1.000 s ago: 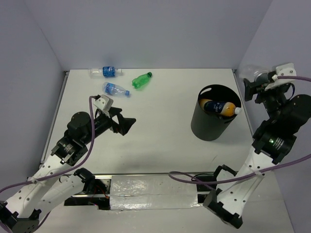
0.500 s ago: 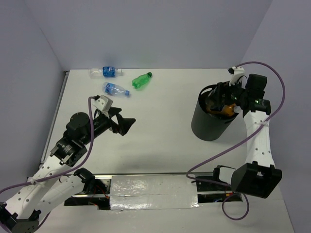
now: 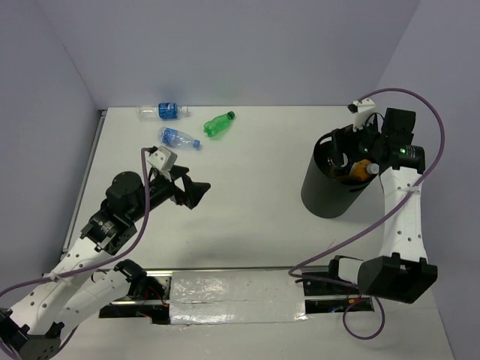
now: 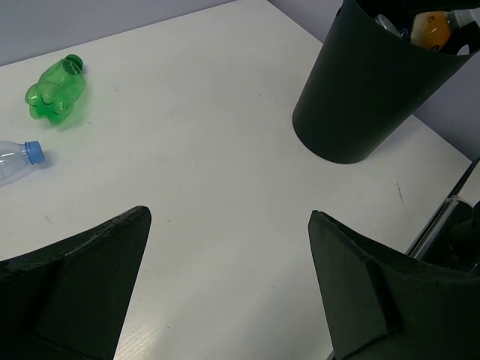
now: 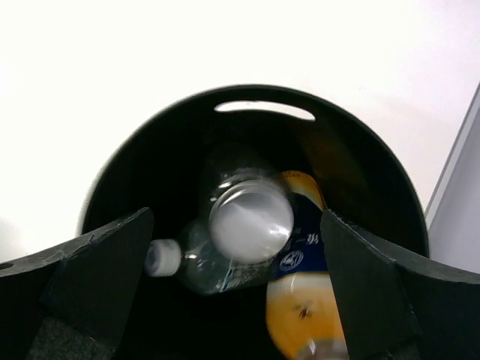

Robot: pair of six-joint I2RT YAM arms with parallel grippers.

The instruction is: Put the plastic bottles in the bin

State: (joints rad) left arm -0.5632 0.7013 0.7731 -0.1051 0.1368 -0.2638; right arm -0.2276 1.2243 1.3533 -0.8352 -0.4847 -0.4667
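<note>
The black bin (image 3: 322, 196) stands at the right of the table. My right gripper (image 3: 352, 150) hovers over its mouth, open. In the right wrist view its fingers (image 5: 112, 262) spread wide around nothing (image 5: 236, 216); below them a blurred clear bottle (image 5: 247, 217) lies loose inside the bin (image 5: 150, 165) beside the orange bottle (image 5: 307, 315). A green bottle (image 3: 218, 124) and two clear bottles (image 3: 163, 111) (image 3: 178, 138) lie at the far left. My left gripper (image 3: 196, 192) is open above bare table (image 4: 229, 216), short of them.
Grey walls close the table at the back and both sides. A metal rail (image 3: 82, 180) runs along the left edge. The left wrist view shows the green bottle (image 4: 54, 91), a blue-capped clear bottle (image 4: 15, 159) and the bin (image 4: 360, 97).
The right arm swung from the far right corner to above the bin with a clear bottle, then opened; the bottle now lies in the bin. The left arm barely moved.
</note>
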